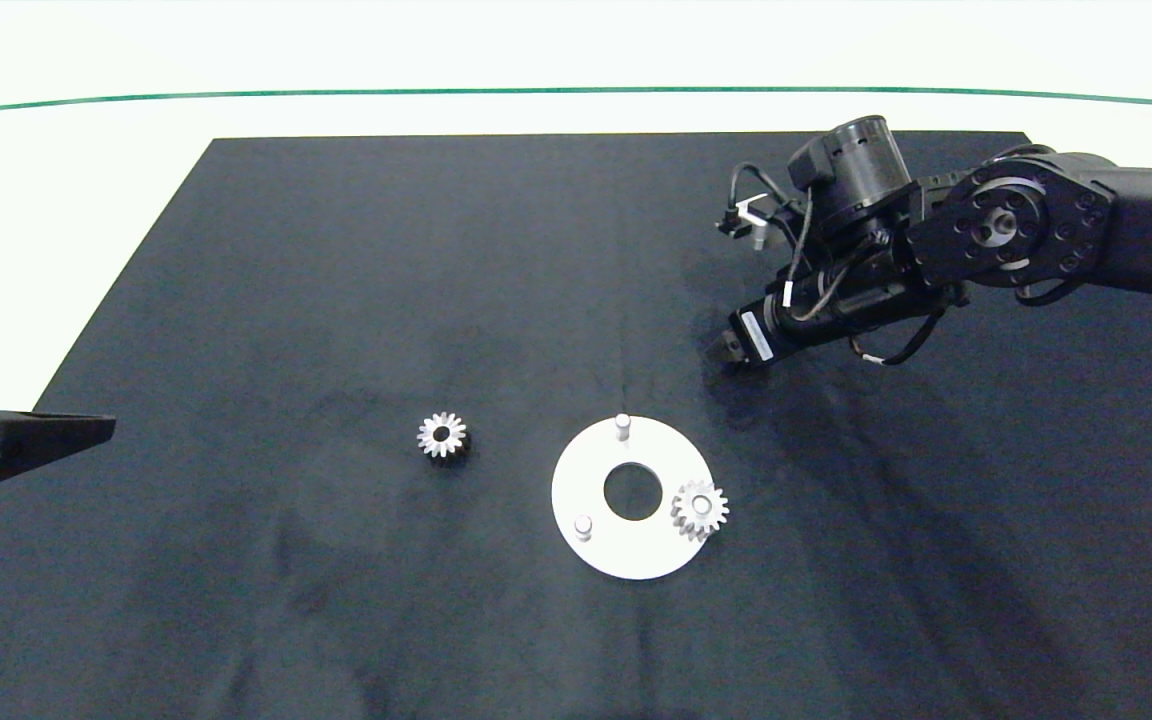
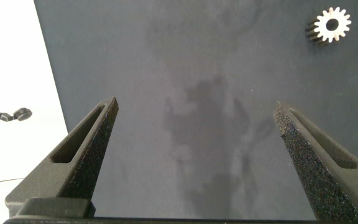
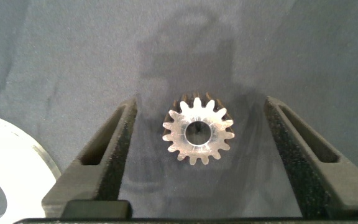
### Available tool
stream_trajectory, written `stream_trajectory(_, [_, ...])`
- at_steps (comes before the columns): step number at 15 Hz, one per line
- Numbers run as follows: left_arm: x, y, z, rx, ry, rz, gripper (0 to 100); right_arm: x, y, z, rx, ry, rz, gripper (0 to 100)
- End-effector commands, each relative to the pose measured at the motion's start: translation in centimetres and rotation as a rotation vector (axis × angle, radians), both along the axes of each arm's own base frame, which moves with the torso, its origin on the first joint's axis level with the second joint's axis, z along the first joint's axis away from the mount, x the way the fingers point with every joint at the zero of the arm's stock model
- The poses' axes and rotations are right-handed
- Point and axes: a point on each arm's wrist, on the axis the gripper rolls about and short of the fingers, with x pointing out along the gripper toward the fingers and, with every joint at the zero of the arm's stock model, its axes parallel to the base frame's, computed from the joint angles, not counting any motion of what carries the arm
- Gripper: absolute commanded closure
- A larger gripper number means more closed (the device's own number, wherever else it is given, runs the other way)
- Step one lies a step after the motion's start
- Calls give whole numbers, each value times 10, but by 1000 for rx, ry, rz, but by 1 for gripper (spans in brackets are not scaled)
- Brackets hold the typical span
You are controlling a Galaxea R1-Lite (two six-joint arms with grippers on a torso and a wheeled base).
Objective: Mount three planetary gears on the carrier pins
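Black cloth covers the surface (image 1: 336, 250), and at its left edge my left gripper (image 1: 86, 428) sits parked and idle, its fingers (image 2: 86, 155) spread wide over bare cloth with nothing between them.

Right of it, a loose gear (image 1: 442, 436) lies flat on the cloth, well apart from the disc, its centre hole facing up.

Further right is the white disc (image 1: 626, 560) with its carrier pins. Nothing here is a true container; the disc is the only holder, and it carries one seated gear (image 1: 700, 510) on its right-hand pin. The far pin (image 1: 622, 425) and the near-left pin (image 1: 583, 525) stand bare.

Rightmost, my right gripper (image 1: 726, 350) points down at the cloth just beyond the disc's far right edge. Its fingers (image 3: 101, 165) are released and straddle a third gear (image 3: 198, 130), which lies flat, apart from both pads.

I judge the step in hand to be picking up this gear. To do it well I should centre it between the pads, close evenly on opposite teeth so it stays level, then lift straight up. For the far pin, I would line the hole directly over it before lowering, since a tilted gear would likely jam.
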Motion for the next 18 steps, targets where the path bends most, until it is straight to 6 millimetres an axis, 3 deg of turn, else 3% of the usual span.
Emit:
stream_trajectory(1, [0, 0, 0, 1, 3, 0, 0, -1, 0, -2, -7, 11, 2, 24])
stream_trajectory(18, [0, 0, 0, 1, 3, 0, 0, -4, 5, -9, 17, 36, 31, 58])
